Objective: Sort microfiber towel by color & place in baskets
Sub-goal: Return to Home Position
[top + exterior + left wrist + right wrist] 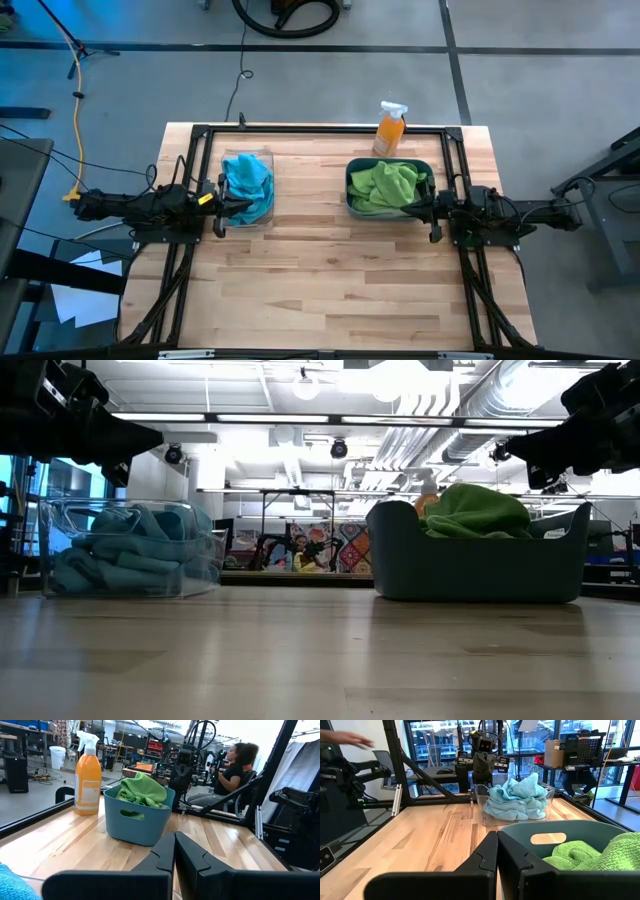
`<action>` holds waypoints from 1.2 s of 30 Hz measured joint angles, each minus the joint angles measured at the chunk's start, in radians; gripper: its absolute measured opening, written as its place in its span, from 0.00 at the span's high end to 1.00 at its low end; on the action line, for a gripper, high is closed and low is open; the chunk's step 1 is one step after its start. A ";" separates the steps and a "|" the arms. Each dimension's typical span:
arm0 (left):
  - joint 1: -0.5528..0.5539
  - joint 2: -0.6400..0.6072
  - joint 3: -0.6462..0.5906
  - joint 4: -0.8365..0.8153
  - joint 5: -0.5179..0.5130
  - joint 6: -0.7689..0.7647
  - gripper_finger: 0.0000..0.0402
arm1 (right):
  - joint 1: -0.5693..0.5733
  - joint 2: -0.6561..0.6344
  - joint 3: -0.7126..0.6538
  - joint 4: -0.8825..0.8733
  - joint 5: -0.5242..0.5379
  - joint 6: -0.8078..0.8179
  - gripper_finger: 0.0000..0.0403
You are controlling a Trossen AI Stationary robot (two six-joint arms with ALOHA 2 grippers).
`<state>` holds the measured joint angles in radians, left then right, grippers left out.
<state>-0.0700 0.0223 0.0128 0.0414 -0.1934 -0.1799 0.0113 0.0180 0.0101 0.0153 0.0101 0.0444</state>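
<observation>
1. Status: the blue towels [247, 180] lie heaped in the clear bin [70, 515] on the left of the table [330, 280]. The green towels [385, 185] fill the teal tub [470, 570] on the right. No loose towel shows on the table, so the sorting looks complete.
2. Left gripper [238, 205]: fingers pressed together, holding nothing, just beside the clear bin's near corner. Risk: a swing toward the bin on the way back to rest could nudge or slide it.
3. Right gripper [424, 207]: fingers together, empty, hard by the tub's right wall. Risk: the same; a low or inward move could knock the tub.
4. The green pile stands above the tub's rim. Risk: a bump could tip a towel out onto the table.
5. A spray bottle [390, 128] stands upright just behind the tub. Risk: a shoved tub could topple it.
6. A seated person [232, 770] is beyond the table; a hand [350, 739] shows near the frame on the other side. Risk: contact if either comes within an arm's sweep.
</observation>
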 joint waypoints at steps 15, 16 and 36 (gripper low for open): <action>0.002 -0.018 -0.001 -0.005 0.009 0.185 1.00 | 0.000 0.000 0.000 0.000 0.000 0.000 1.00; 0.002 -0.018 -0.001 -0.006 0.013 0.199 1.00 | 0.000 0.000 0.000 0.000 0.000 0.000 1.00; 0.003 -0.014 -0.001 -0.016 0.086 0.188 1.00 | 0.000 0.001 0.000 0.000 0.001 0.000 1.00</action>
<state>-0.0673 0.0086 0.0120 0.0251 -0.1074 0.0086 0.0113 0.0185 0.0097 0.0154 0.0109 0.0444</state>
